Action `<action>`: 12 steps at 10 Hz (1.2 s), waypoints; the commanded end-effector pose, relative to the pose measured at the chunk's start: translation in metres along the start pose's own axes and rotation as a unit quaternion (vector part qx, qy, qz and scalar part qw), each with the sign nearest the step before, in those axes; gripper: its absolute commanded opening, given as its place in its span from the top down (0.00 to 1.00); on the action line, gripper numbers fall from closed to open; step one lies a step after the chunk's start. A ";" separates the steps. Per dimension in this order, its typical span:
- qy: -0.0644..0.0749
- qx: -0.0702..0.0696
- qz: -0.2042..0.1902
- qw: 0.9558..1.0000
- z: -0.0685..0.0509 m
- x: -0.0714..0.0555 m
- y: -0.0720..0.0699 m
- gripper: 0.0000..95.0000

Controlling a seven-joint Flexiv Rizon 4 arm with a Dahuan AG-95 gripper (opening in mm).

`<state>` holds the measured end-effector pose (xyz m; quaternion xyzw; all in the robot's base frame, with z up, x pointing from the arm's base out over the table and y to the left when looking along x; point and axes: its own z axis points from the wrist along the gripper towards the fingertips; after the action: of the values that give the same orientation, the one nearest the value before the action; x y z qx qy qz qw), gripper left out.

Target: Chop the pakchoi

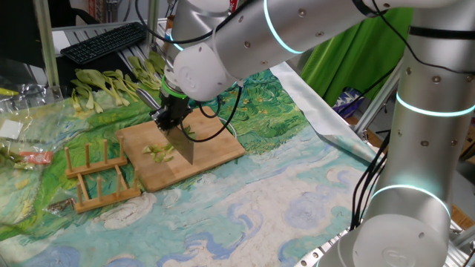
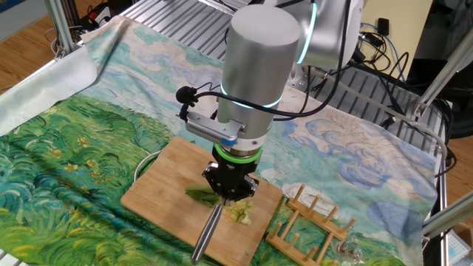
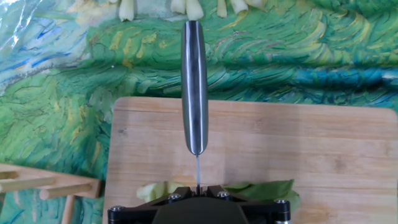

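Observation:
My gripper point(image 1: 169, 115) is shut on a knife and stands over the wooden cutting board point(image 1: 215, 152). The knife blade point(image 1: 182, 145) points down onto the board, edge across the pakchoi. The pakchoi point(image 1: 159, 152) lies on the board as pale green pieces left of the blade, with a darker leaf part point(image 1: 191, 132) on the other side. In the other fixed view the gripper point(image 2: 230, 181) covers the stalk; the leaf point(image 2: 198, 194) and cut pieces point(image 2: 240, 214) show beside it. In the hand view the steel handle point(image 3: 194, 87) runs away from the gripper point(image 3: 198, 190), with the pakchoi point(image 3: 267, 188) under the jaws.
A wooden rack point(image 1: 96, 174) stands left of the board and shows in the other fixed view point(image 2: 310, 222). A group of whole larger pakchoi stalks point(image 1: 111, 81) lies behind the board. A keyboard point(image 1: 104, 41) is at the back. A painted cloth point(image 1: 282, 185) covers the table.

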<state>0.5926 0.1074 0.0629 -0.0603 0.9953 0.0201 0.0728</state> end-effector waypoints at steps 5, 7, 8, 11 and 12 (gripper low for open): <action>-0.001 0.002 0.001 1.000 0.002 -0.003 -0.004 1.00; -0.001 0.002 0.005 1.000 0.003 -0.003 -0.004 1.00; 0.001 0.002 0.004 1.000 0.004 -0.003 -0.004 1.00; 0.003 0.005 0.007 1.000 0.004 -0.003 -0.004 1.00; 0.004 0.006 0.020 1.000 0.004 -0.003 -0.004 1.00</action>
<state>0.5967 0.1038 0.0588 -0.0431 0.9965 0.0129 0.0699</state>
